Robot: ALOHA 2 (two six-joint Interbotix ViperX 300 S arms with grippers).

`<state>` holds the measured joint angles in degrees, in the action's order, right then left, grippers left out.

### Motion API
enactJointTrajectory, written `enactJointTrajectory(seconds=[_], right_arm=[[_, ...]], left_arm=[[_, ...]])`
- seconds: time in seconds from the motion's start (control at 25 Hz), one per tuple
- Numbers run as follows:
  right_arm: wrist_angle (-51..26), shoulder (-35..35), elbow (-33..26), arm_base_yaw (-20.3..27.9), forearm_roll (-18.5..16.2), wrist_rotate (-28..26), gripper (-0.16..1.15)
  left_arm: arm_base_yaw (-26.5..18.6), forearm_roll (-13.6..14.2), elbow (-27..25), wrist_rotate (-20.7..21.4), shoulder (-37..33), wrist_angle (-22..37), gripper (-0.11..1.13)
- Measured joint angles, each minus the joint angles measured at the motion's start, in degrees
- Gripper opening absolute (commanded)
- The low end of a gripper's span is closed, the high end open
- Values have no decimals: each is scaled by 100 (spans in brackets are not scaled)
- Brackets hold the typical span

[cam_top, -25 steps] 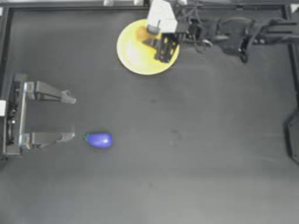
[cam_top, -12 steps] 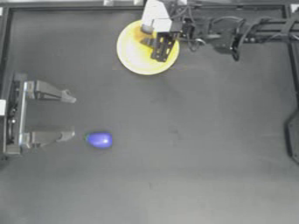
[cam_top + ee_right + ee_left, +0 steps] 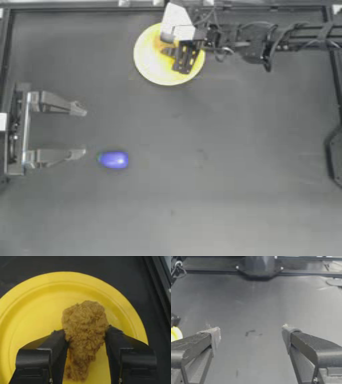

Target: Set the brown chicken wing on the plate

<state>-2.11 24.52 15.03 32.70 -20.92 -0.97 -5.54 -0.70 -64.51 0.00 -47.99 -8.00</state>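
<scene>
The brown chicken wing (image 3: 85,336), a lumpy golden-brown piece, sits between the two dark jaws of my right gripper (image 3: 86,338), which press on both its sides. It is over the middle of the yellow plate (image 3: 30,313). In the top view the right gripper (image 3: 184,57) reaches in from the right over the plate (image 3: 150,62) at the back of the table and hides the wing. My left gripper (image 3: 81,130) is parked at the left edge, open and holding nothing.
A small rounded blue object (image 3: 113,160) lies on the dark table just right of the left gripper's fingertips. The table's back rail (image 3: 267,7) runs close behind the plate.
The right gripper has shifted slightly leftward, further over the plate, with the wing in it. The left arm and the blue object have not moved.
</scene>
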Motion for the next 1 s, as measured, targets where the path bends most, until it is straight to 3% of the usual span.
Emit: enactJointTrajectory(seconds=[0.12,0.2,0.64,1.0], right_arm=[[-176,0,-44,-35,0,9,97],[-255,0,-70,-53,9,9,103],[-343,-105,-202,-158,35,9,102],[-334,-940,141,-404,44,9,101]], left_arm=[[-26,0,0,0,0,0,102],[-35,0,0,0,0,0,102],[-53,0,0,0,9,9,102],[-79,0,0,0,9,0,102]])
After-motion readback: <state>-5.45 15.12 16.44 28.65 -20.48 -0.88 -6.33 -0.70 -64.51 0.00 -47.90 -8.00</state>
